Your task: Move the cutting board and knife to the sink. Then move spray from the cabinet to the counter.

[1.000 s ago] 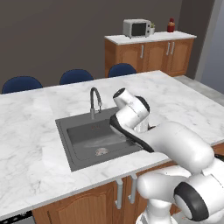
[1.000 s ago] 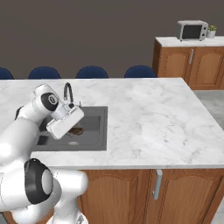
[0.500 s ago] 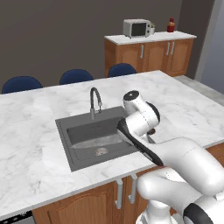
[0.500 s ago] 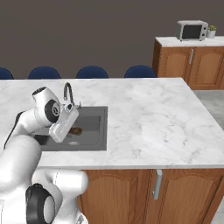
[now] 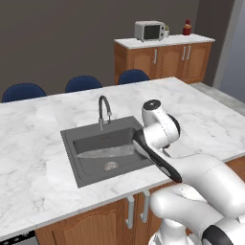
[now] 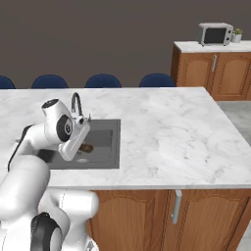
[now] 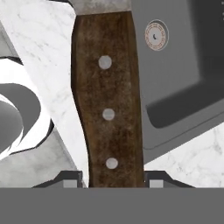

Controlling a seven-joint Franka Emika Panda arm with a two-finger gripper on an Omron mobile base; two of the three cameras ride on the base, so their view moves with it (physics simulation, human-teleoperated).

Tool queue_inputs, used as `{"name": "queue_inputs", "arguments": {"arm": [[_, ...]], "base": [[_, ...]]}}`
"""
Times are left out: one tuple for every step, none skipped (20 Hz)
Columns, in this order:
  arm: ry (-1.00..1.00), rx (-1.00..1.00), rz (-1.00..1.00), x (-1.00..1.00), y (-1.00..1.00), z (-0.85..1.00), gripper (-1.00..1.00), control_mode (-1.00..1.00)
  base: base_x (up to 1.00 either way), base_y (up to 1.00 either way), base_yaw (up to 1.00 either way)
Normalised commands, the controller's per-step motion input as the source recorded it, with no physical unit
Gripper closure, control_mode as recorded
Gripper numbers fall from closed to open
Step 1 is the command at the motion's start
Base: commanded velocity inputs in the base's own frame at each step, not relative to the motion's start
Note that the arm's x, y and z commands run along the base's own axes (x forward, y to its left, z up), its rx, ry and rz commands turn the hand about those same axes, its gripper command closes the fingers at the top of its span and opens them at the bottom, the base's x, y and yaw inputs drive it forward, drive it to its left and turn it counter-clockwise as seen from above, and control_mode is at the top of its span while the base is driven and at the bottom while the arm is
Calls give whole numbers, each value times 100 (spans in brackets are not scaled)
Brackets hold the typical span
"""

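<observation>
Hand [image 7: 112,177] grips the knife [image 7: 107,94] by its dark brown wooden handle, fingertips [image 7: 70,178] snug on both sides; hand view shows three silver rivets down the handle and the round drain [image 7: 155,36] of the sink [image 7: 175,65] beyond. Left base view shows the silver blade [image 5: 103,152] reaching left across the grey sink basin [image 5: 103,148], lying low over the bottom, point toward the left wall. Right base view hides the blade behind the arm; the brown [image 6: 86,147] bit seen against the basin is the end of the knife's handle. Curved dark faucet [image 5: 103,111] stands at the sink's far rim. Desk [image 5: 201,115] is white marble-look with grey veins, bare to the right of the sink. Blue chairs [image 5: 82,83] line the far edge.
</observation>
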Motion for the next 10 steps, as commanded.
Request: {"name": "queue_inputs", "arguments": {"arm": [[0,0,0,60,0,0,100,-100],[0,0,0,60,0,0,100,-100],[0,0,0,56,0,-9,100,-100],[0,0,0,54,0,-10,100,-100],[0,0,0,54,0,-16,100,-100],[1,0,0,54,-2,-21,100,-100],[3,0,0,55,-4,-25,100,-100],[4,0,0,55,-6,-24,100,-100],[5,0,0,56,-6,-22,100,-100],[5,0,0,54,-6,-21,100,-100]], "base": [[0,0,0],[0,0,0],[0,0,0],[0,0,0],[0,0,0],[0,0,0],[0,0,0],[0,0,0],[0,0,0],[0,0,0]]}}
